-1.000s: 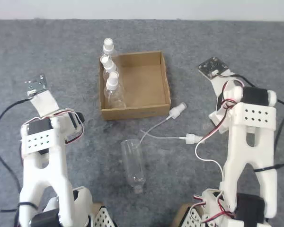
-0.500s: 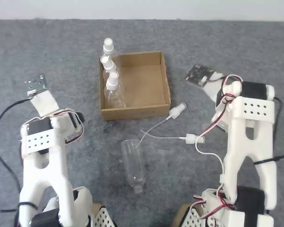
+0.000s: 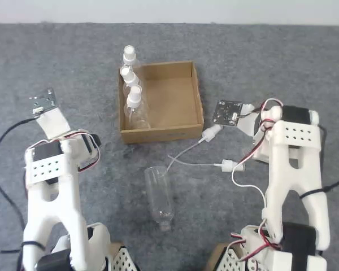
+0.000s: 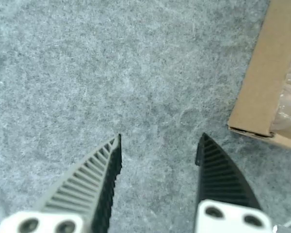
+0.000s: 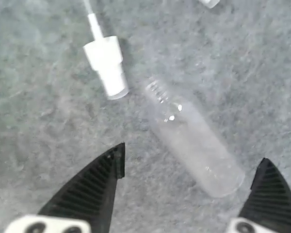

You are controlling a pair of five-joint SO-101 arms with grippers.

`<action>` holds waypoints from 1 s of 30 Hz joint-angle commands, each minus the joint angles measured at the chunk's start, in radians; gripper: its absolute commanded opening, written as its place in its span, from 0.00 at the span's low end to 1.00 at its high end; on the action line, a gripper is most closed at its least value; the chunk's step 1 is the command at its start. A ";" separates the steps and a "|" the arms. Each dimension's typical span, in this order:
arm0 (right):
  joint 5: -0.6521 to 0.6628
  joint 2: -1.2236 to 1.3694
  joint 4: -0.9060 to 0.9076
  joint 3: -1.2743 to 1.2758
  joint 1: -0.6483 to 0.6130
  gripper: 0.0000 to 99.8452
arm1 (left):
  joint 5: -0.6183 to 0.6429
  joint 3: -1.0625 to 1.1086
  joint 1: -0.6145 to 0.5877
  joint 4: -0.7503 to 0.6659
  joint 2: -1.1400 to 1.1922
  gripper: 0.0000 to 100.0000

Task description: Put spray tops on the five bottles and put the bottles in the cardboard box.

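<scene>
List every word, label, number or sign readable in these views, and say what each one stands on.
No text can be read in any view.
cardboard box: plain walls, no print showing.
lying bottle and standing bottles: clear, no label showing.
spray tops: plain white.
circuit boards on the arms: any markings are too small to read.

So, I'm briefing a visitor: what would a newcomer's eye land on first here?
The brown cardboard box mid-table, with three white-capped clear bottles lined up along its left wall. Before it lies an uncapped clear plastic bottle beside two loose white spray tops, and the right end effector hangs open over another topless clear bottle.
</scene>
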 commanded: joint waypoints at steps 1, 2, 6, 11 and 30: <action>0.014 -0.012 -0.147 0.069 -0.005 0.36 | 0.002 -0.008 -0.002 -0.031 -0.008 0.24; 0.014 -0.012 -0.170 0.087 -0.005 0.36 | 0.002 -0.008 -0.002 -0.031 -0.006 0.24; 0.014 -0.012 -0.266 0.160 -0.007 0.36 | 0.002 -0.008 -0.002 -0.031 -0.006 0.24; 0.014 -0.012 -0.366 0.253 -0.001 0.36 | 0.002 -0.008 -0.002 -0.031 -0.005 0.24; -0.002 0.157 -0.496 0.281 0.036 0.12 | 0.002 -0.008 -0.002 -0.031 -0.006 0.24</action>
